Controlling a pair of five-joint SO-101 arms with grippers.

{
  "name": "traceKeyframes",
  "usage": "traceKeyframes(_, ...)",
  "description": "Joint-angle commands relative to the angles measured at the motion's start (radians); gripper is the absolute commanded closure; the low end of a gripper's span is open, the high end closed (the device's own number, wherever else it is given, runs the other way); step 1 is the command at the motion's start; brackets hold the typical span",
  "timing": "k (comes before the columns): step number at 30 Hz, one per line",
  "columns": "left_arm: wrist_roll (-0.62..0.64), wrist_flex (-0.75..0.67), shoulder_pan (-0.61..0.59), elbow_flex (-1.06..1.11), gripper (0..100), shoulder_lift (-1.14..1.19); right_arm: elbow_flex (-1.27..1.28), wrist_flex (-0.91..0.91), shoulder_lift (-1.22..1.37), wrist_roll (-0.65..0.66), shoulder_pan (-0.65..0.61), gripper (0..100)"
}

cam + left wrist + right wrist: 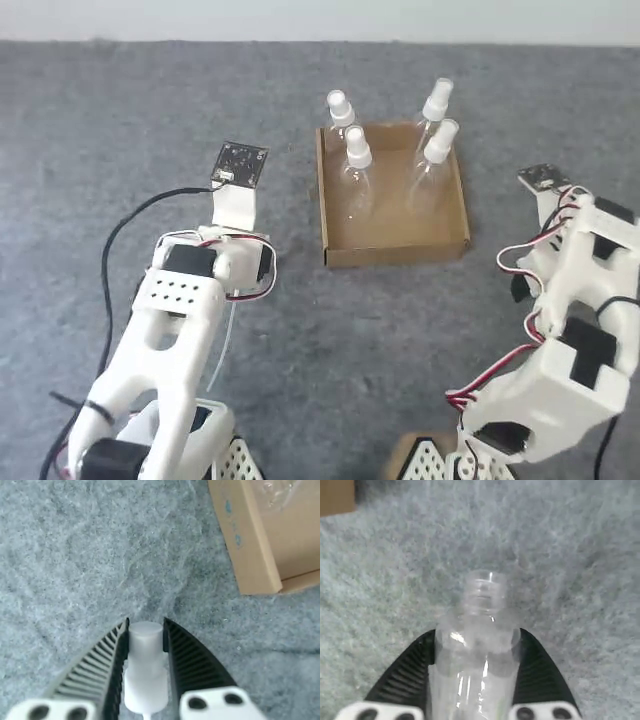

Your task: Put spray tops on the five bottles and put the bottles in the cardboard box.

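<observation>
Spray top sits pinched in the narrow-set jaws of my left gripper, left arm stretched forward left of the cardboard box, while right of the box my right gripper, on a folded right arm, clamps an uncapped bottle, and four capped bottles stand inside the box.

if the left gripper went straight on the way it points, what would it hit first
Probably the grey mat: the left gripper, shut on a spray top, points at bare mat, with the cardboard box off to one side.
</observation>
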Motion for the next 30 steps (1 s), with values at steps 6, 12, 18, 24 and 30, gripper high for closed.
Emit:
traceKeyframes(6, -0.003, -0.021, -0.008, -0.016, 99, -0.057, -0.044, 0.124, -0.446, -0.126, -0.044, 99.2)
traceKeyframes(12, -0.002, -0.006, -0.008, 0.012, 99, -0.209, 0.18, 0.125, -0.831, -0.218, -0.309, 99.2)
traceKeyframes(18, -0.002, 0.041, -0.086, -0.068, 99, -0.436, 0.267, 0.177, -1.07, -0.328, -0.679, 99.2)
traceKeyframes(24, -0.002, 0.138, -0.212, -0.312, 99, -0.615, 0.29, 0.058, -1.076, -0.468, -1.13, 99.2)
traceKeyframes(30, -0.002, 0.169, -0.273, -0.495, 99, -0.764, 0.47, -0.24, -1.029, -0.528, -1.343, 99.2)
